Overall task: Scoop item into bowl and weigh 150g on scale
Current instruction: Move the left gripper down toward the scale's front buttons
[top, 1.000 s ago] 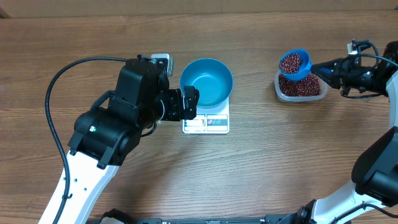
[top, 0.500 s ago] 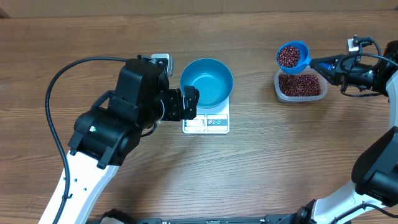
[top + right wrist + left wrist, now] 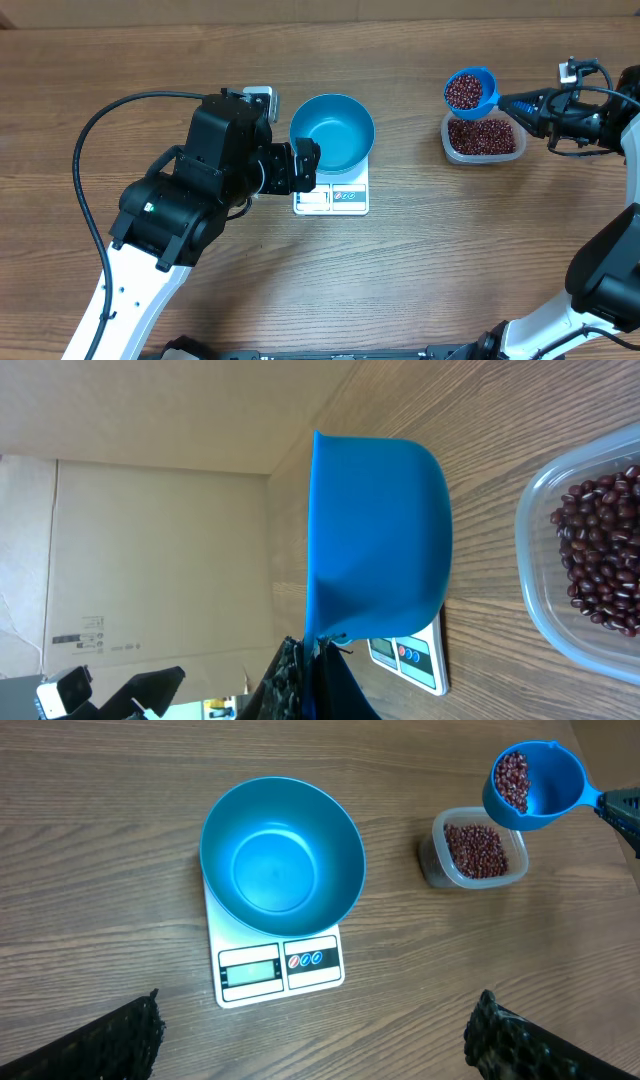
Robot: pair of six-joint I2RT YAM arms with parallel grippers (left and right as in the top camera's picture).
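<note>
Raised since a second ago, the right gripper [image 3: 522, 105] pinches the handle of the blue scoop [image 3: 489, 89], now by the far edge of the clear tub [image 3: 447, 140]. The left gripper [image 3: 303, 167], fingers spread wide, hovers beside the blue bowl [image 3: 332, 130], which sits on the scale [image 3: 331, 198]. Beans [image 3: 485, 134] lie in scoop and tub.

No readable text. Scale [image 3: 262, 997] button symbols [image 3: 312, 959] too small; printed label [image 3: 80, 632] on cardboard box [image 3: 150, 550] blurred.
</note>
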